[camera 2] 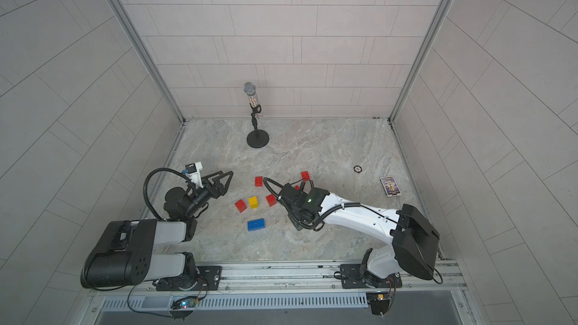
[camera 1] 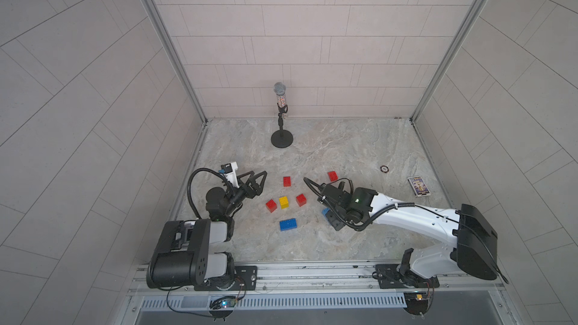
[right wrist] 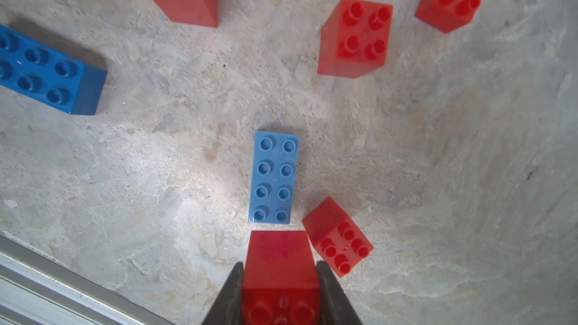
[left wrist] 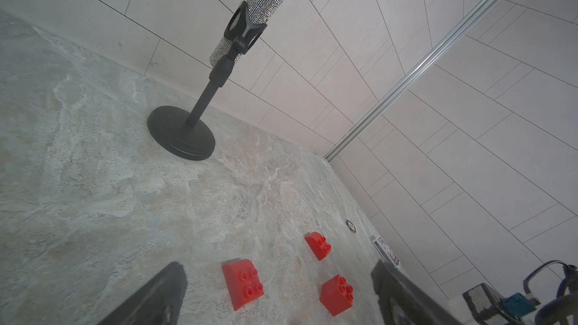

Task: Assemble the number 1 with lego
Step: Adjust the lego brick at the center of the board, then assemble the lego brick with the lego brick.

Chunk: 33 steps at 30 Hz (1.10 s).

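Right wrist view: the right end effector (right wrist: 280, 264) pinched a red brick (right wrist: 279, 254) by its two side walls, studs up, poised just short of the near end of the light blue brick (right wrist: 274, 178). That brick lay flat on the bench (right wrist: 156, 167), studs up, two wide and four long. Its long axis ran straight away from the fingers, in line with their reach. In a top view the light blue brick (camera 1: 326, 213) showed only one end from under the right arm, on the right of the scattered bricks.

The likely step was seating the red brick on the blue one's nearest studs. Done well, the held brick would be kept square to that long axis, its edges matched to the blue end and sides, then pressed straight down. A skewed press would probably slide the loose blue brick rather than lock onto it. A second red brick (right wrist: 337, 239), turned at an angle just beside the blue brick's near corner, looked the main hazard — one finger could catch it on the way down. Whether the held brick rode clear of the bench could not be told.

The left end effector (camera 1: 263, 183) hung spread wide and empty on the left, apart from the dark blue brick (camera 1: 288, 224).
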### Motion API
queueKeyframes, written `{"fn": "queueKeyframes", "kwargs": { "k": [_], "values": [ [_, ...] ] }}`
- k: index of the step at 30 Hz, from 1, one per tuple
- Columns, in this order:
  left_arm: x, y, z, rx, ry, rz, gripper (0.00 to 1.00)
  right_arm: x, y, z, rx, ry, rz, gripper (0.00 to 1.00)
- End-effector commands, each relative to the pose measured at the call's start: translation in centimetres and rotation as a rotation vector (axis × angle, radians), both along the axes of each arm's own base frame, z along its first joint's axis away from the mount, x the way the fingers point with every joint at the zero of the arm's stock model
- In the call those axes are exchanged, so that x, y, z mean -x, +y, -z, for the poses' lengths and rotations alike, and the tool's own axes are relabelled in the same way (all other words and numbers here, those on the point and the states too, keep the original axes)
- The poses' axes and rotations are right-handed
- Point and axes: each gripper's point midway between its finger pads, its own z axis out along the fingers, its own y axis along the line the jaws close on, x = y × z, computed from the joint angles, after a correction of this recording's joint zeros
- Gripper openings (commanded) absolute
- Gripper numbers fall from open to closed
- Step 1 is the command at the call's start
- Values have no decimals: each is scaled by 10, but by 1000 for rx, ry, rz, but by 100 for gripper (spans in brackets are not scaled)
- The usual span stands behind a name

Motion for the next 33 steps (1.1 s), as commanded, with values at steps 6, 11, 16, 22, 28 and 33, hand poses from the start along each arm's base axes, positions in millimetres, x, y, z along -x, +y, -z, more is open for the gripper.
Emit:
{"fn": "queueKeyframes", "kwargs": {
  "k": [6, 11, 16, 22, 28, 33],
  "values": [
    [2, 1, -8, 3, -39, 8, 100, -22, 23, 14, 36, -33, -121, 0],
    [2, 1, -8, 5, -38, 9, 100, -24, 24, 22, 16, -16, -107, 0],
    [2, 2, -8, 6, -37, 9, 100, -27, 21, 28, 7, 1, -92, 0],
    [2, 3, -8, 7, -36, 8, 100, -28, 14, 34, 19, 35, -70, 0],
    [1, 3, -7, 9, -32, 9, 100, -25, 4, 36, 22, 53, -51, 0],
    [2, 3, -8, 10, -33, 10, 100, -25, 4, 46, 32, 78, -52, 0]
  ]
}}
